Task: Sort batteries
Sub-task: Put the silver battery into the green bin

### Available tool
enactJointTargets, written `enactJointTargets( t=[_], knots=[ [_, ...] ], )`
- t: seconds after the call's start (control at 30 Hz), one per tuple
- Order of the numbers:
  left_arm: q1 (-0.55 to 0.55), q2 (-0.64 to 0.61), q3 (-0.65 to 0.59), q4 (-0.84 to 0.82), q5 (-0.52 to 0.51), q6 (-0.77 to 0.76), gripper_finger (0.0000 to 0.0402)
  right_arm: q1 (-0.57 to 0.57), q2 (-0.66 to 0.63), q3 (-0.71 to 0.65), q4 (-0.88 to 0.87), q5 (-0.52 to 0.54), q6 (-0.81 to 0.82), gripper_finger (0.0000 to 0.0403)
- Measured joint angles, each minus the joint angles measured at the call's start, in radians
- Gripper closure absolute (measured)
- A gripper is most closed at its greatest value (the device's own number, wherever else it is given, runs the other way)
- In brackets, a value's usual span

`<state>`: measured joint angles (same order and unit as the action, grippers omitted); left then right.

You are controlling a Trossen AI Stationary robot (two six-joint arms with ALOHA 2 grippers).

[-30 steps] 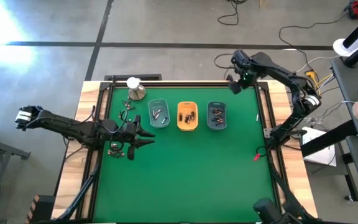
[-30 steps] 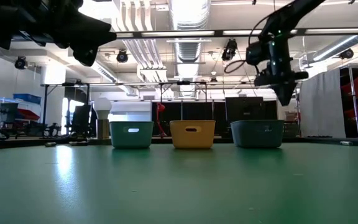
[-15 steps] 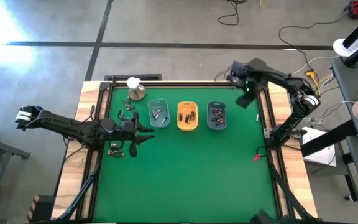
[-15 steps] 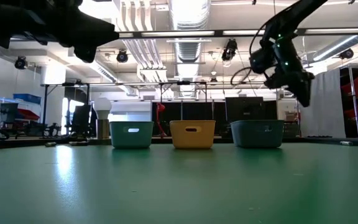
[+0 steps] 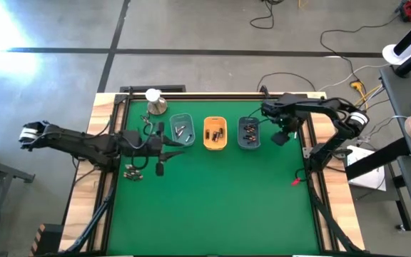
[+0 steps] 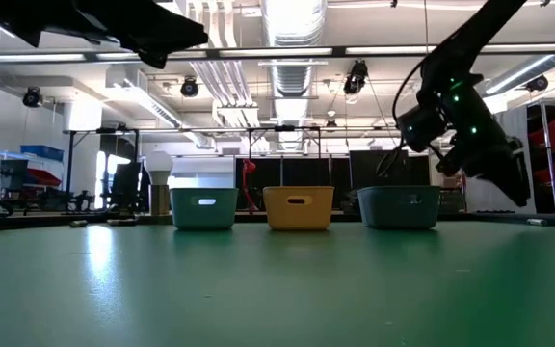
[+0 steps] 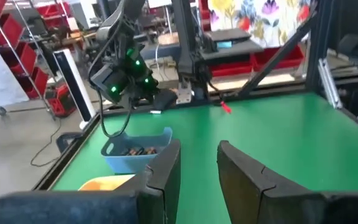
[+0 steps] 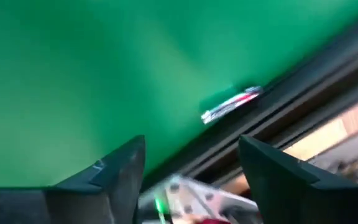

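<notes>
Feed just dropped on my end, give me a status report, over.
Left gripper open, empty, beside the green tray. Right gripper open, empty, right of the grey-blue tray. Batteries in all three trays, loose ones left of them. Nothing blocking.

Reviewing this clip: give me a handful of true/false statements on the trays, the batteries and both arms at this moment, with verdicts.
1. Three small plastic trays stand in a row: teal, orange, blue-grey. True.
2. The orange tray is empty. False: it holds several small dark cylindrical batteries.
3. The left end effector is open with nothing between its fingers. True.
4. The right end effector hovers over the teal tray. False: it is beside the blue-grey tray, near the table's right edge.
5. A round metal dome with a white ball on top sits inside the blue-grey tray. False: it stands on the green mat.
</notes>
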<state>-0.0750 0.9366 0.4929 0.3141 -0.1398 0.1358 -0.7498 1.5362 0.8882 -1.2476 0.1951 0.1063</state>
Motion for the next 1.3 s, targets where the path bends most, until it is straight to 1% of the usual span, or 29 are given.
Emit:
enactJointTargets(
  t=[0.07, 0.2, 0.27, 0.33, 0.5, 0.73, 0.9, 1.0, 1.13, 1.3],
  knots=[
    [0.000, 0.027, 0.005, -0.002, 0.000, 0.009, 0.0315, -0.017, -0.009, -0.022, 0.027, 0.009, 0.114, 0.0140],
    [0.000, 0.074, 0.033, -0.001, -0.005, 0.003, 0.0315, -0.048, -0.031, -0.061, 0.081, -0.127, 0.293, 0.0135],
    [0.000, 0.096, 0.049, -0.001, -0.005, -0.006, 0.0315, -0.062, -0.039, -0.081, 0.109, -0.146, 0.355, 0.0142],
    [0.000, 0.115, 0.059, -0.003, -0.006, -0.010, 0.0315, -0.072, -0.051, -0.100, 0.141, -0.119, 0.408, 0.0154],
    [-0.002, 0.130, 0.067, -0.030, -0.006, -0.007, 0.0315, -0.091, -0.084, -0.143, 0.167, 0.002, 0.531, 0.0189],
    [-0.005, 0.075, 0.053, -0.046, -0.007, -0.002, 0.0315, -0.133, -0.207, -0.279, 0.338, -0.021, 0.693, 0.0231],
    [-0.005, 0.026, 0.038, -0.062, -0.008, -0.005, 0.0315, -0.173, -0.330, -0.350, 0.425, -0.034, 0.723, 0.0258],
    [-0.005, 0.013, 0.034, -0.062, -0.007, -0.005, 0.0315, -0.208, -0.381, -0.368, 0.475, 0.014, 0.736, 0.0272],
    [-0.005, 0.008, 0.033, -0.062, -0.007, -0.011, 0.0315, -0.239, -0.419, -0.411, 0.505, 0.037, 0.790, 0.0284],
    [-0.005, 0.010, 0.032, -0.061, -0.007, -0.013, 0.0315, -0.258, -0.429, -0.484, 0.639, 0.002, 0.848, 0.0284]
  ],
)
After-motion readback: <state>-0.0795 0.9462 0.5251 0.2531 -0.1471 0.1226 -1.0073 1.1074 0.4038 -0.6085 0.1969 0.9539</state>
